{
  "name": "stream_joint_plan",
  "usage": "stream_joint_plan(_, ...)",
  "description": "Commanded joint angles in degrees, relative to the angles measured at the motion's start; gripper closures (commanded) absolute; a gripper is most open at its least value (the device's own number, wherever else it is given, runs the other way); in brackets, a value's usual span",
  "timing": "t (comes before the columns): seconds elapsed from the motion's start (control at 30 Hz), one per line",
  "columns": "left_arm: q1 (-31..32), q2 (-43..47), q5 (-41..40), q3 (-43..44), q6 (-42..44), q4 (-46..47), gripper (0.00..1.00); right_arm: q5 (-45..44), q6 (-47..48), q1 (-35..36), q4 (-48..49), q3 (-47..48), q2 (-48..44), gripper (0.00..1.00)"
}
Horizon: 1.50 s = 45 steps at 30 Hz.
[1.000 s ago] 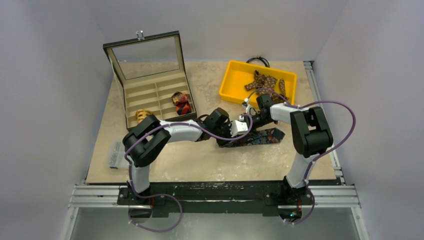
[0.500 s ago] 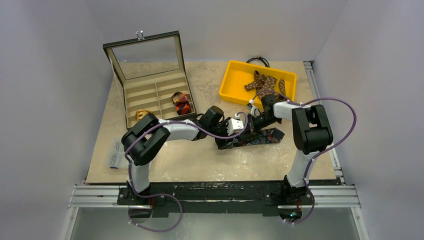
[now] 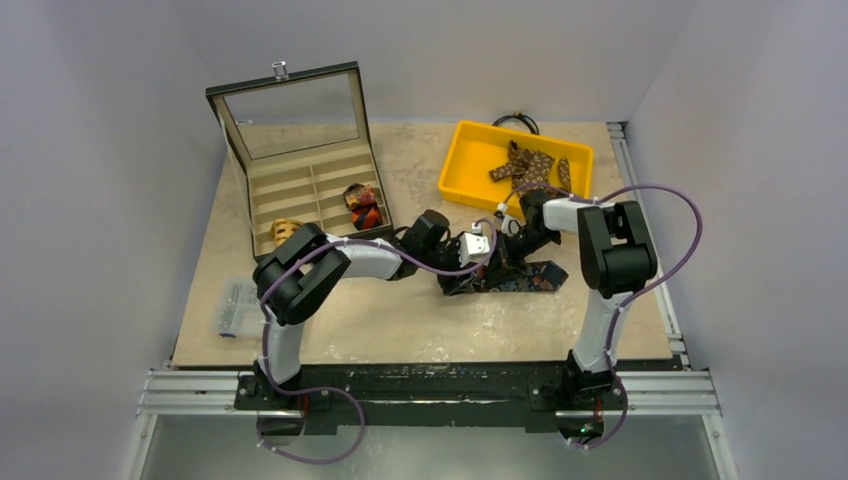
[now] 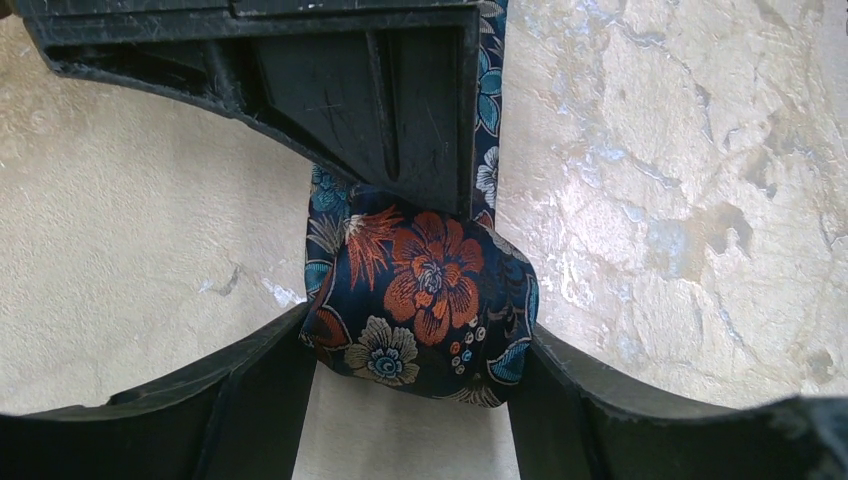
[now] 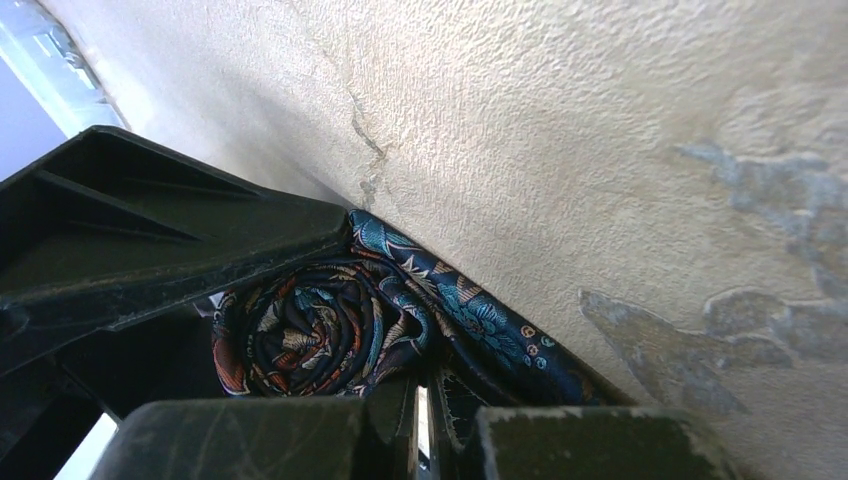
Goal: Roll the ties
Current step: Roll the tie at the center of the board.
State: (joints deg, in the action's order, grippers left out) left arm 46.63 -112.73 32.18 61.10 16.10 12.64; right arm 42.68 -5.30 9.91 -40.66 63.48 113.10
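Observation:
A dark navy floral tie [image 3: 528, 276] lies on the table, its near end rolled into a coil [image 4: 425, 295]. My left gripper [image 4: 415, 350] is part open around the coil [image 3: 487, 268], one finger on each side of it; it also shows in the top view. My right gripper [image 3: 512, 252] is shut and sits on the flat strip just behind the coil, with only a thin slit between its fingers [image 5: 420, 420]. The coil's spiral end [image 5: 305, 330] shows in the right wrist view. A brown dotted tie [image 3: 530, 165] lies in the yellow tray [image 3: 470, 180].
An open compartment box [image 3: 300, 185] at the back left holds a red-orange coil [image 3: 362, 206] and a tan coil [image 3: 285, 230]. A thin black cable loop [image 3: 515, 120] lies behind the tray. A clear plastic item [image 3: 232, 308] lies at the table's left edge.
Both grippers have shifted a little to the right along the navy tie. The coil has advanced and the flat strip looks shorter.

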Motion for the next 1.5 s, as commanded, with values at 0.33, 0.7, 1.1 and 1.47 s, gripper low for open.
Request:
stream_joint_plan(0.33,1.0,3.7,5.9,-1.8,12.9,0.2,0.31,-10.5,7.8,5.5,3.8,1.3,6.8,1.0)
stream_joint_plan(0.7,0.9,4.5,8.2,-2.0,16.2,-2.1,0.27,-10.6,9.7,6.2,2.9,4.0,8.9,1.0)
stream_joint_plan(1.1,0.2,2.7,-3.0,-1.3,5.4,-10.3,0.65,-4.4,12.1,5.3,1.2,9.0,2.6,0.91)
stream_joint_plan(1.47,0.0,1.9,-5.1,-3.3,1.9,-13.5,0.67,-1.1,13.5,-2.1,-7.2,11.1,-8.3,0.69)
